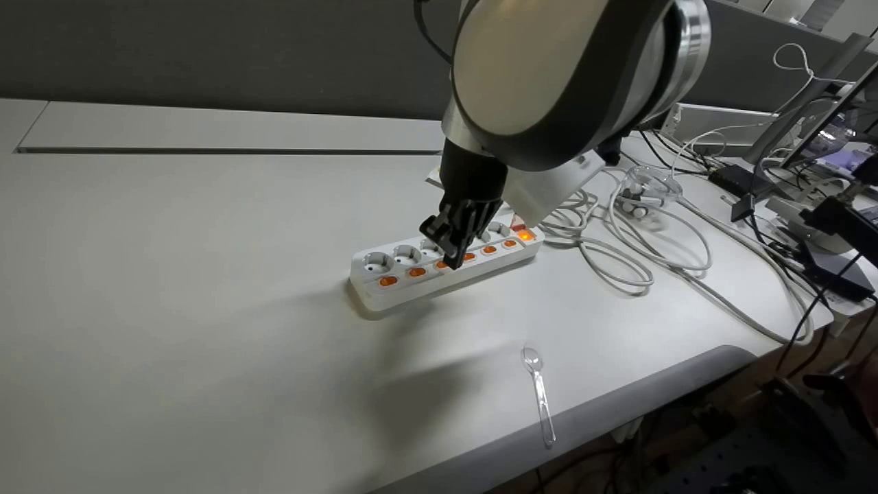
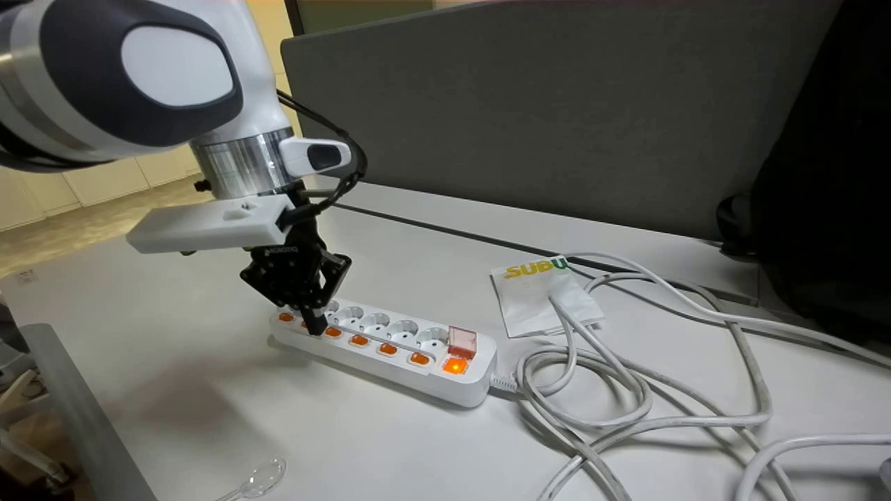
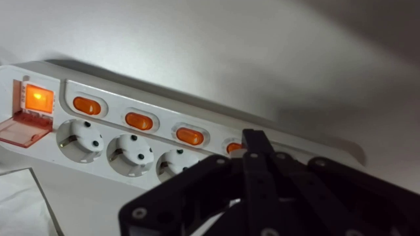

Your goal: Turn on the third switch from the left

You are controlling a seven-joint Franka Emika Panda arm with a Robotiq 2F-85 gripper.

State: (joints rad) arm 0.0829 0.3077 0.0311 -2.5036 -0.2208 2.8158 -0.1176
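In both exterior views the arm (image 1: pixel 535 62) reaches over the white strip (image 1: pixel 411 289) on the tabletop (image 1: pixel 171 309), and the gripper (image 2: pixel 317 327) points down at it. The fingers (image 3: pixel 262 142) are narrow, tip meeting tip. The third switch (image 3: pixel 233 147), counted from the end opposite the cable (image 2: pixel 696 421), sits right by them: the wrist view shows it partly hidden behind the fingers, and in an exterior view the same switch (image 2: pixel 333 332) shows just beside them, on the cable side. Whether they touch it I can't say, nor how its rocker is tilted. The first switch (image 1: pixel 388 281) and second switch (image 1: pixel 417 272) lie toward the end away from the cable; the fourth switch (image 3: pixel 190 136), fifth switch (image 3: pixel 139 121) and sixth switch (image 3: pixel 87 105) run the other way. Past the sixth a lit switch (image 2: pixel 456 365) glows orange, its clear red flap (image 2: pixel 462 339) folded back beside it. Round sockets (image 3: pixel 130 155) line up along the switches. The cable lies in loops near that end, and a lettered paper (image 2: pixel 522 306) lies near the loops. A clear spoon (image 1: pixel 541 398) lies well apart from the strip, its handle over the tabletop's grey edge. A dark divider (image 2: pixel 557 118) stands along the far side of the tabletop.
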